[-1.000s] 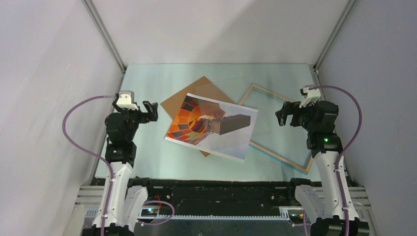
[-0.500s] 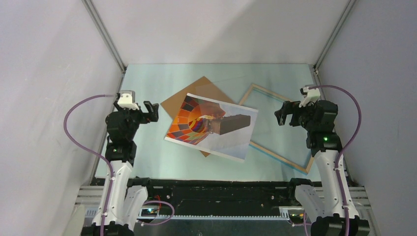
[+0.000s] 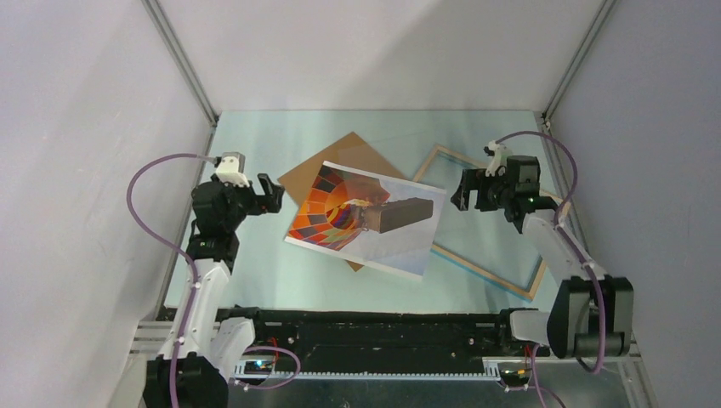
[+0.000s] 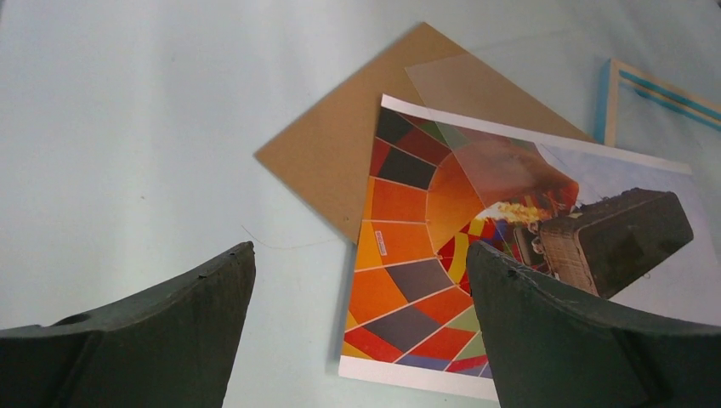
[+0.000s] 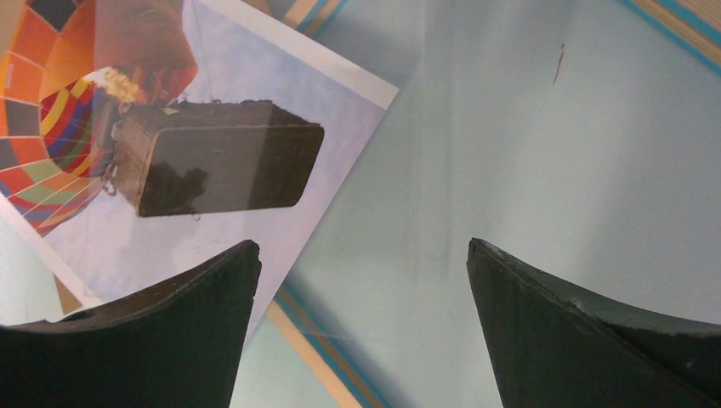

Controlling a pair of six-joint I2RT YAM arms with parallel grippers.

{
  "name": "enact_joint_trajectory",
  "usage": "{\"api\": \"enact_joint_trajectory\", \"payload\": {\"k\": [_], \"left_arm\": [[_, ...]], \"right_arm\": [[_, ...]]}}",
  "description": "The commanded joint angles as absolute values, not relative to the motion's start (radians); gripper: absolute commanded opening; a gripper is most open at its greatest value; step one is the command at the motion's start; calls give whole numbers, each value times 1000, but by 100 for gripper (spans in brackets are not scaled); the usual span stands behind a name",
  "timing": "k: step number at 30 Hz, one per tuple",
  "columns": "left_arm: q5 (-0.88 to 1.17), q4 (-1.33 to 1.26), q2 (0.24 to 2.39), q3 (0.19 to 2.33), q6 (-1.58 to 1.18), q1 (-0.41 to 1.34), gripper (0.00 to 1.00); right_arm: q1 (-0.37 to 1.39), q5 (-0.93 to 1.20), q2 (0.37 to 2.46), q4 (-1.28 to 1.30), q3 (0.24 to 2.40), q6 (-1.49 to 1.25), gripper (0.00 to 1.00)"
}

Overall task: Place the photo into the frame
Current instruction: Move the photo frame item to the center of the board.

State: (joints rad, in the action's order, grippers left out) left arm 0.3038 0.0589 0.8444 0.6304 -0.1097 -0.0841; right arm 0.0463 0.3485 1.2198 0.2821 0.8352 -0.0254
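Observation:
The photo (image 3: 366, 218) of an orange, red and blue balloon with a dark basket lies flat mid-table, over a brown backing board (image 3: 340, 163). It also shows in the left wrist view (image 4: 510, 246) and the right wrist view (image 5: 195, 144). The light-wood frame (image 3: 502, 272) lies to its right, back side up, its left part under the photo; a blue-edged corner shows in the left wrist view (image 4: 655, 85) and a rail in the right wrist view (image 5: 315, 353). My left gripper (image 3: 274, 192) is open, just left of the photo. My right gripper (image 3: 465, 189) is open above the frame's inside, beside the photo's right edge.
A clear plastic sheet (image 4: 485, 93) lies over the board and the photo's top. Grey walls with metal posts (image 3: 183, 59) close the pale green table (image 3: 281, 280) on three sides. The arm bases and a black rail (image 3: 374, 327) sit at the near edge.
Both arms have moved down. The left gripper has come down a little, left of the photo's left edge. The right gripper has moved left and down over the frame. The photo and frame have not moved.

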Motion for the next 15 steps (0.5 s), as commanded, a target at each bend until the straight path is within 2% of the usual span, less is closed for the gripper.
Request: {"api": "enact_joint_trajectory", "payload": {"k": [1, 15], "left_arm": [[354, 54, 890, 681, -135, -78, 98], [375, 63, 960, 689, -133, -52, 98]], "right_arm": [[51, 336, 1311, 202, 920, -44, 95], [55, 412, 1637, 278, 1051, -43, 92]]}}
